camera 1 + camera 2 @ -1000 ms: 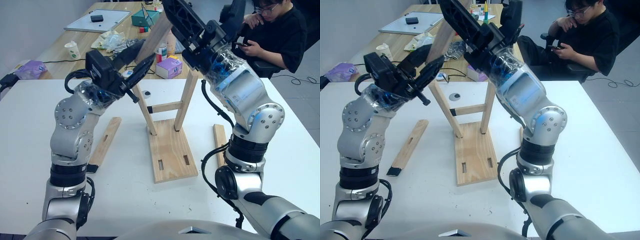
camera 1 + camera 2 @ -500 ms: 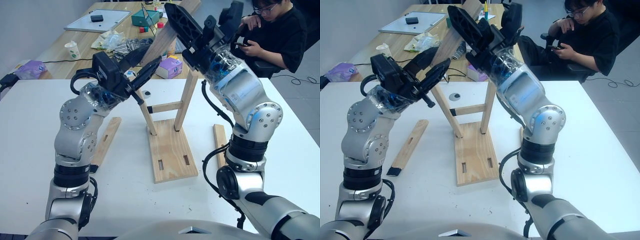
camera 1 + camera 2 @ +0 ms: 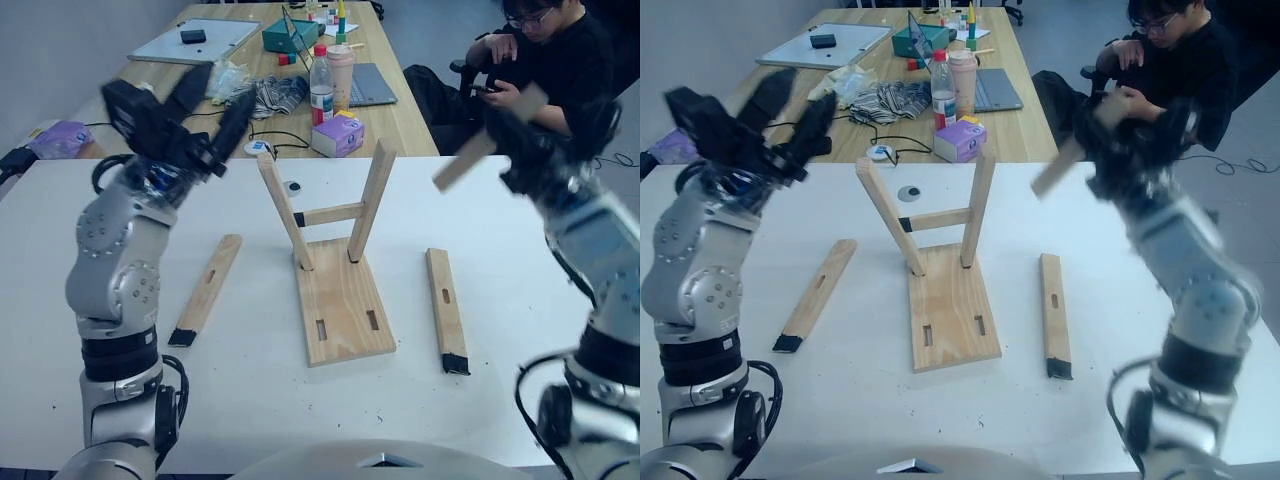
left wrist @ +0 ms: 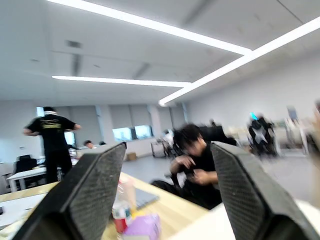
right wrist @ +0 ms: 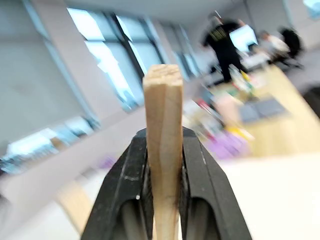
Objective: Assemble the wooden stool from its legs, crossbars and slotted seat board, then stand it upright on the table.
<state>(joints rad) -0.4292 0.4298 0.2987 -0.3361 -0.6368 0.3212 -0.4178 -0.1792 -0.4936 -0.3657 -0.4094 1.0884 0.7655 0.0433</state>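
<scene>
Left eye view: seat board [image 3: 345, 315] lies flat mid-table, with a standing leg pair [image 3: 285, 210] in its far slots, joined by a crossbar [image 3: 330, 213]. Left loose leg [image 3: 207, 288] and right loose leg [image 3: 444, 305] lie flat beside the board. Left gripper [image 4: 167, 150] is spread wide above the far-left corner. Right gripper [image 5: 163, 150] clamps a wooden bar [image 5: 163, 100] near the far-right edge.

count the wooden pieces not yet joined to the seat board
3. A left piece lies flat beside the seat board, a right piece lies flat on its other side, and a held piece is clamped in the right gripper above the table.
</scene>
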